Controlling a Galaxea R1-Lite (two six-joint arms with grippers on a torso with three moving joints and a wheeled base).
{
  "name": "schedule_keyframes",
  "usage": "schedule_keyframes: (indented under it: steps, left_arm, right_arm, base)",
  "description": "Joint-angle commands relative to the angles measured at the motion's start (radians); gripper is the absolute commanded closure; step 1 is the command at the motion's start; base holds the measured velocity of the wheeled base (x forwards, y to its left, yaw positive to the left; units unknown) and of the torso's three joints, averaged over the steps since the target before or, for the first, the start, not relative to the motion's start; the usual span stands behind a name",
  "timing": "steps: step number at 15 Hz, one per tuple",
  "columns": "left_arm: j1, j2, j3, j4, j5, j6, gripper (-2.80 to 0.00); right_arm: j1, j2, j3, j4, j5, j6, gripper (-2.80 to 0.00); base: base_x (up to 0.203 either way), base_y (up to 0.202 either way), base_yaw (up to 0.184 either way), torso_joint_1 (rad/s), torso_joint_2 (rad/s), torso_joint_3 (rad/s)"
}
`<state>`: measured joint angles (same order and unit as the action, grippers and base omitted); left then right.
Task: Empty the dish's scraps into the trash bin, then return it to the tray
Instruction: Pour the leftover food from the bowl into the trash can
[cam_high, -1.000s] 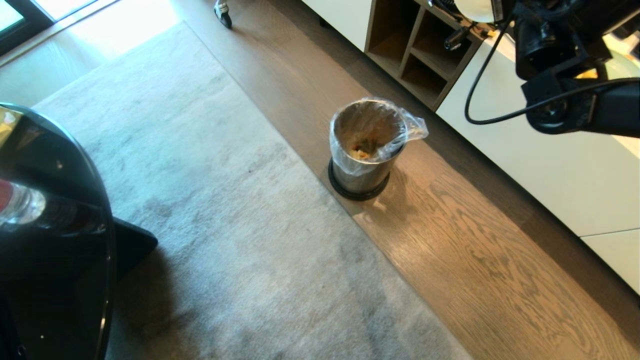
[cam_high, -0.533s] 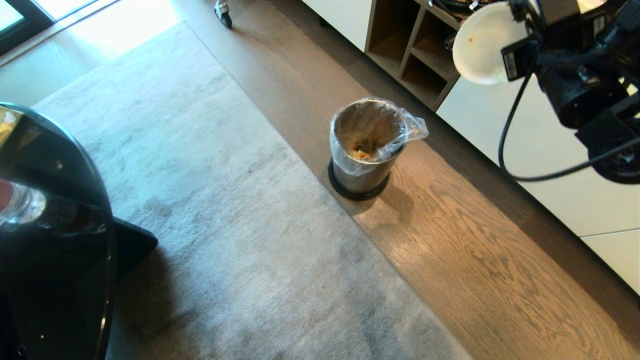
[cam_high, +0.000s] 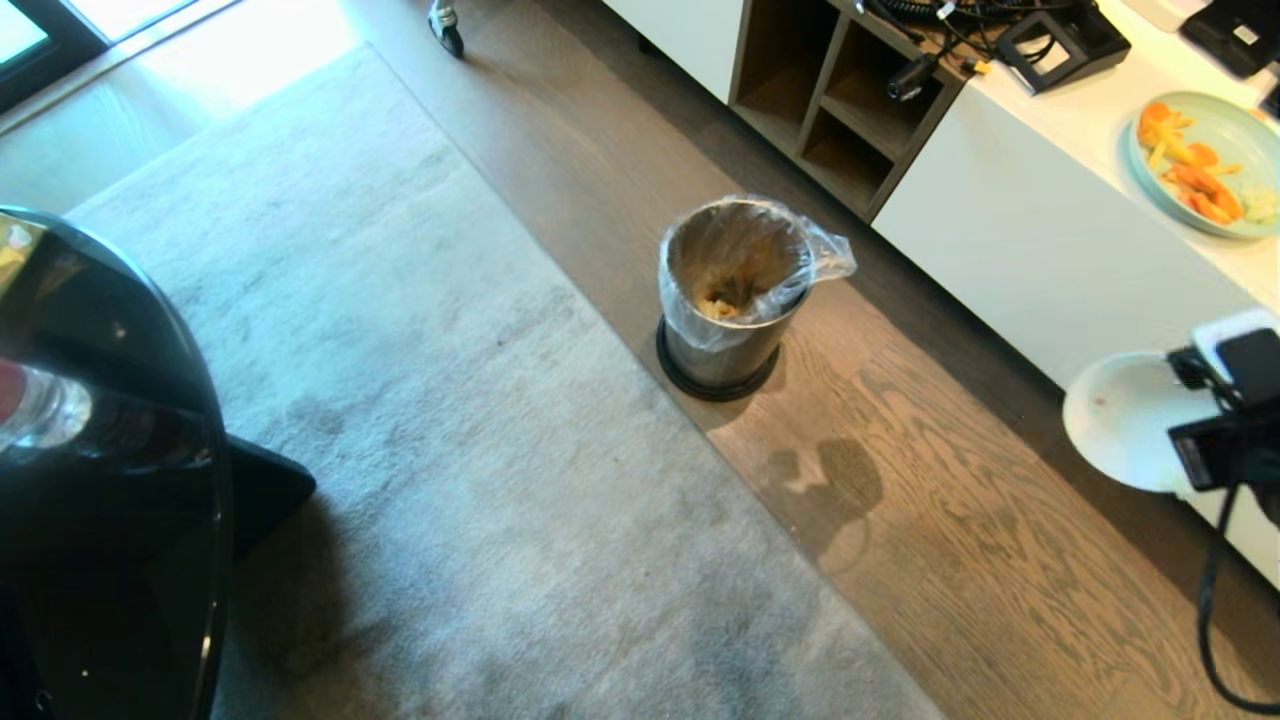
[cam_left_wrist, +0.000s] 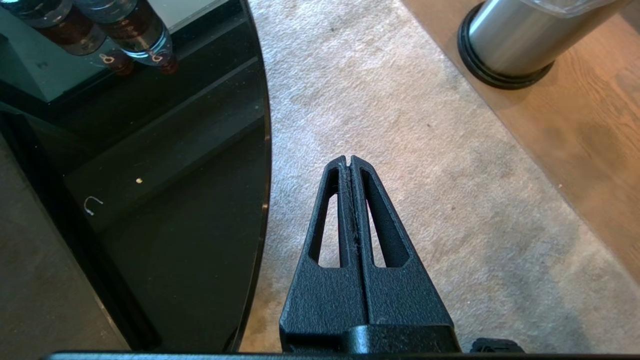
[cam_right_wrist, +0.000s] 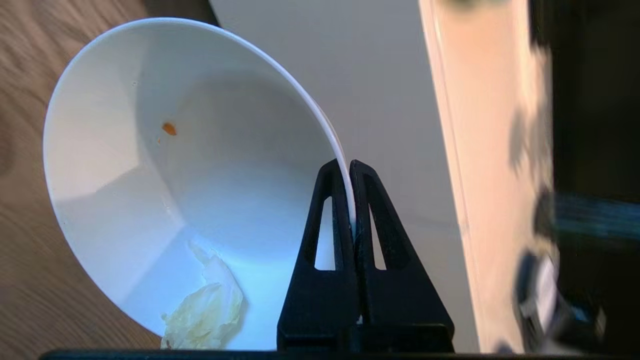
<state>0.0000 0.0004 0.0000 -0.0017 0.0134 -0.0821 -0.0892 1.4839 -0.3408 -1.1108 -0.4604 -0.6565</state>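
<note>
The right gripper (cam_right_wrist: 350, 165) is clamped on the rim of the white bowl (cam_right_wrist: 165, 165), one finger inside the wall and one outside, and holds it tipped on its side low at the right of the head view, beside the white cabinet (cam_high: 1040, 250) and well apart from the trash bin (cam_high: 722, 300). Food already lies in the bottom of the bin's liner, but the bowl is not quite clean: a pale leafy scrap (cam_right_wrist: 205, 310) clings near the rim and an orange fleck sits higher on the wall. The step in hand looks like the lowering of the bowl, away from the bin. To empty the bowl fully, the arm would need to carry it over the bin's mouth and tilt it rim-down so that the clinging scrap falls inside the liner. The tray is not in view. The left gripper (cam_left_wrist: 350, 161) hangs pressed shut and empty over the carpet (cam_left_wrist: 425, 200), beside the black glass table (cam_left_wrist: 150, 200).
</note>
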Motion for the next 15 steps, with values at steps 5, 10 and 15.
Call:
schedule_keyframes:
  steps: [5,10,15]
  left_arm:
    - [0.000,0.000,0.000,0.000,0.000,-0.001,0.00]
    - [0.000,0.000,0.000,0.000,0.000,-0.001,0.00]
    - [0.000,0.000,0.000,-0.001,0.000,-0.001,0.00]
  right_arm:
    - [-0.228,-0.156,0.339,-0.109,0.005,0.106,0.00]
    - [-0.227,-0.160,0.341,-0.100,0.021,0.143,0.00]
    - [-0.215,-0.261,0.341,0.047,0.035,0.169,0.00]
  base:
    - [0.000,0.000,0.000,0.000,0.00,0.000]
    - [0.000,0.000,0.000,0.000,0.00,0.000]
    - [0.000,0.000,0.000,0.000,0.00,0.000]
